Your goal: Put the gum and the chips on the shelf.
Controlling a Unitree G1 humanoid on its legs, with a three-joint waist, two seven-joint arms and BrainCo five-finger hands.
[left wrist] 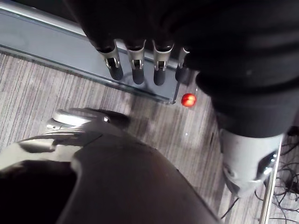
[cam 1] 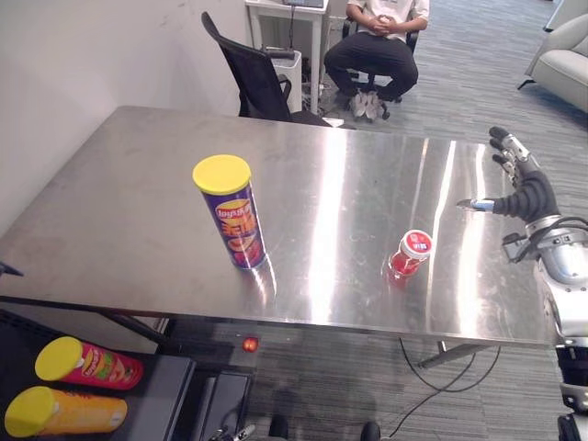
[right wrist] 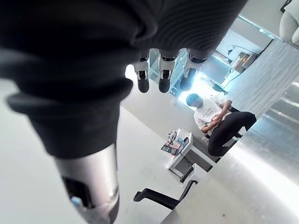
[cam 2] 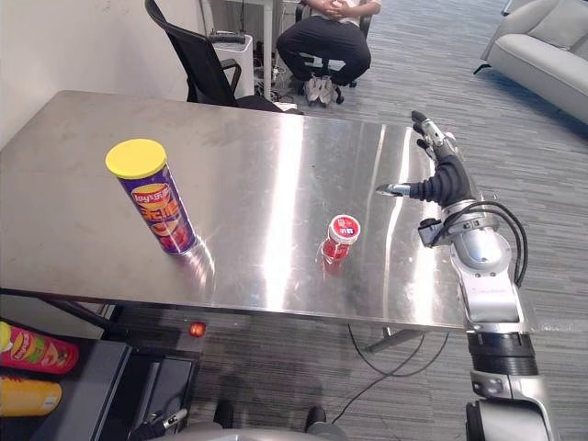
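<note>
Left eye view: the purple chips can (cam 1: 230,213) and the red gum tub (cam 1: 411,254) stand upright, well apart, on the steel counter (cam 1: 349,165). Neither is yet on the dark low shelf (cam 1: 165,386) below (two other cans (cam 1: 87,363) lie there), so both placements look outstanding. Right eye view: the right robot hand (cam 2: 441,175) hovers near the gum tub, extended and empty. Right wrist view: its fingers (right wrist: 164,79) are straight. Left wrist view: the left robot hand (left wrist: 135,65) hangs relaxed, holding nothing.

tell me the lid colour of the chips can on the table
Yellow lid, clearest in the left eye view.
</note>
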